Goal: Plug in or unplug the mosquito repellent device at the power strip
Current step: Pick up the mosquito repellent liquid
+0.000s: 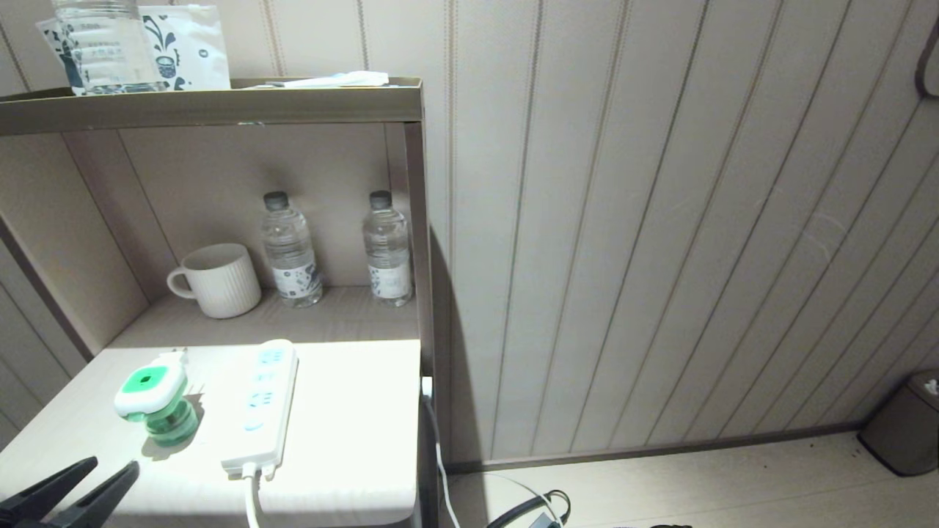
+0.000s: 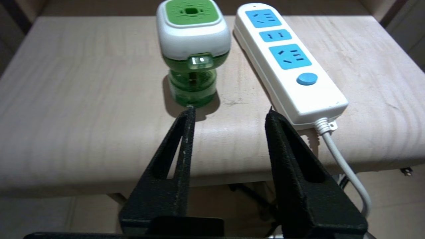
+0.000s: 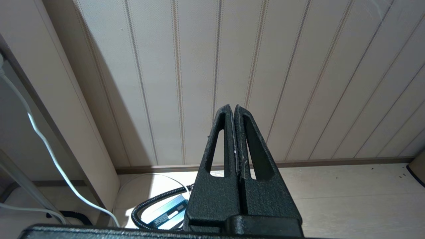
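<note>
The mosquito repellent device [image 1: 154, 400] [image 2: 192, 49], white-topped with a green centre over a green bottle, stands upright on the pale table, unplugged, just left of the power strip [image 1: 264, 403] [image 2: 285, 63]. The strip lies flat with blue socket faces and a white cable [image 2: 345, 166] leaving its near end. My left gripper [image 1: 110, 477] [image 2: 229, 111] hovers at the table's near edge, short of the device, open with nothing between its fingers. My right gripper [image 3: 233, 108] is parked low beside the table, facing the panelled wall, shut and empty.
A white ribbed mug [image 1: 218, 280] and two clear water bottles [image 1: 290, 249] [image 1: 386, 248] stand in the shelf recess behind the table. A shelf frame post [image 1: 418, 242] borders the right side. A small bin [image 1: 906, 422] sits on the floor far right, cables [image 3: 156, 202] below.
</note>
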You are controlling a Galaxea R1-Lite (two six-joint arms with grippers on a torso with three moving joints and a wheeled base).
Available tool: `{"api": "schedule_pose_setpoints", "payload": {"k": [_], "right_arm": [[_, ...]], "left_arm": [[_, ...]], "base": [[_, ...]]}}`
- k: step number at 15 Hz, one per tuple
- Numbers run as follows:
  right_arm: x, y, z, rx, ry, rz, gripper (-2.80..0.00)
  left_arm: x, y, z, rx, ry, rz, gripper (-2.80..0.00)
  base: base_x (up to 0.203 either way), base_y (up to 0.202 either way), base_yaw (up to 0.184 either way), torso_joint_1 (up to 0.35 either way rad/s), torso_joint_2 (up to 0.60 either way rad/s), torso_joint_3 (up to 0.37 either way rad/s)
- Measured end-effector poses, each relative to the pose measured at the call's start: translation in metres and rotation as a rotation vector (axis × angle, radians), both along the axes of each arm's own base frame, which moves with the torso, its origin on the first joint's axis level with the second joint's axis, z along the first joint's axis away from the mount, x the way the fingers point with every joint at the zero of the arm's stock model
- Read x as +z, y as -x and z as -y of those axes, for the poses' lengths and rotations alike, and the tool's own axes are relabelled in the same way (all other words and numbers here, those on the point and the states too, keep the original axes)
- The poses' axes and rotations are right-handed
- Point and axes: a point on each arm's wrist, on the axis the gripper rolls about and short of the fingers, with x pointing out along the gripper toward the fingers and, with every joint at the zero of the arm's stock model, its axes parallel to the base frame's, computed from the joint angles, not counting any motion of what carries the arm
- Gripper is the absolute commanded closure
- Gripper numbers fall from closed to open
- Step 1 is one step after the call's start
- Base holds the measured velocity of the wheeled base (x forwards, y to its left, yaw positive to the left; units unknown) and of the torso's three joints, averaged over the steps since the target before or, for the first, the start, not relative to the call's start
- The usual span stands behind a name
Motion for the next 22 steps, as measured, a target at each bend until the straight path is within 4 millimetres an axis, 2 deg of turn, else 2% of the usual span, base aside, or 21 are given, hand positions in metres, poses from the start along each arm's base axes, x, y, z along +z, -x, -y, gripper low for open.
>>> {"api": "schedule_pose_setpoints", "payload": {"k": [5,12,19,22], "right_arm": [[0.000,0.000,0.000,0.000,0.000,0.000,0.00],[0.000,0.000,0.000,0.000,0.000,0.000,0.00],[0.000,0.000,0.000,0.000,0.000,0.000,0.00],[0.000,0.000,0.000,0.000,0.000,0.000,0.00]], "left_arm": [[-0.001,-0.028,0.006,-0.063,0.062,-0.041,-2.80],[-0.007,-0.059,0.008,-0.056,0.095,-0.078,-2.80],[-0.009,-0.081,0.004,-0.011,0.117,-0.061,-2.80],[-0.010,-0.082,0.000,0.013,0.118,-0.059,-2.80]], "base": [[0.000,0.000,0.000,0.000,0.00,0.000],[0.000,0.000,0.000,0.000,0.00,0.000],[0.000,0.000,0.000,0.000,0.00,0.000],[0.000,0.000,0.000,0.000,0.00,0.000]]}}
